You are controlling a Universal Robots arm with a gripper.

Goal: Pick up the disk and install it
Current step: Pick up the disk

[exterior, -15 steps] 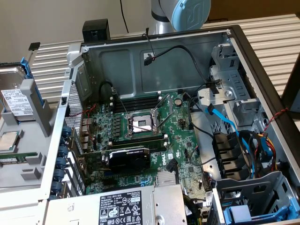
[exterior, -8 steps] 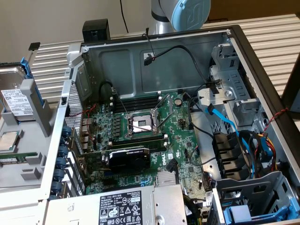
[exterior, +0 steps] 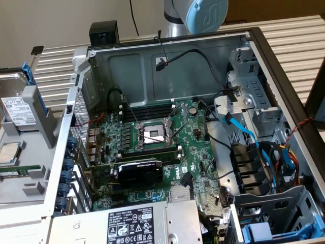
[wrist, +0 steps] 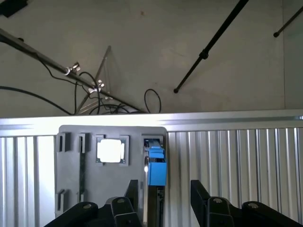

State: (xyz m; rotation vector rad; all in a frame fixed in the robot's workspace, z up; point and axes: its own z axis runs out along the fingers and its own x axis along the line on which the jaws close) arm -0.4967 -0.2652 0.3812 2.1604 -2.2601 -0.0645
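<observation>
While the black two-fingered tool (wrist: 164,187) stands with its fingers apart and gripping nothing, the wrist view shows the flat silver hard disk in its bright blue plastic carrier (wrist: 156,172) edge-on in the gap between them. A clear gap shows on one side; contact on the other side cannot be told.

Exterior view:
- The disk (exterior: 19,111) stands upright in a slot of a grey plastic holder (exterior: 43,122) at about nine o'clock, white label facing the camera.
- A small square silver processor chip (exterior: 9,152) lies flat in the same holder, just toward six o'clock from the disk.
- The holder rests on the slatted metal tabletop (exterior: 56,66).
- An open grey computer case (exterior: 152,66) fills the centre, with a green motherboard (exterior: 198,168) inside.
- The arm's pale blue joint cap (exterior: 205,12) is at twelve o'clock.
</observation>
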